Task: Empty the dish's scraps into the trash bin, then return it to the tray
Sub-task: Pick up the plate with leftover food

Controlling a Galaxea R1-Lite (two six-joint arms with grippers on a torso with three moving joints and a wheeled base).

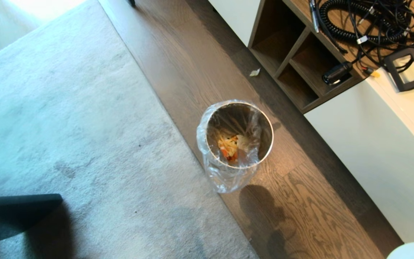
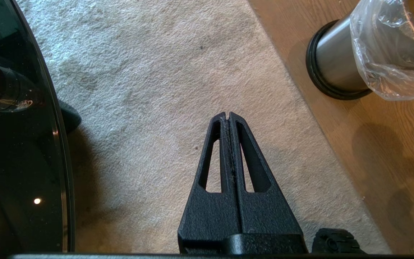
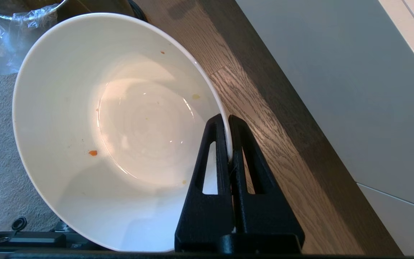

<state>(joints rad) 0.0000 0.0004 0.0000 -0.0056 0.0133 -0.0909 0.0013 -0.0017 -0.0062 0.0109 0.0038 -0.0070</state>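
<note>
In the head view, the trash bin (image 1: 235, 135) stood upright on the wooden floor (image 1: 207, 64), just beside the grey carpet (image 1: 67, 118). Its clear plastic bag (image 1: 225, 180) was folded over the rim, and the scraps (image 1: 228, 146), orange pieces and pale yellow strips, lay at the bottom inside it. A shelf unit (image 1: 293, 68) with black cables (image 1: 365, 21) stood near the bin.

In the left wrist view, the left gripper (image 2: 228, 115) hung above the carpet with its fingers pressed together and holding nothing. The round black glossy desk (image 2: 16, 151) was at one side and the bin at the other.

In the right wrist view, the right gripper (image 3: 225, 120) had its fingers clamped on the rim of the dish (image 3: 84, 108), one inside and one outside. The white bowl was tilted, nearly clean, with only some small orange and yellow crumbs (image 3: 92, 153) on its wall. It was over the edge of carpet and floor, near the bin.
</note>
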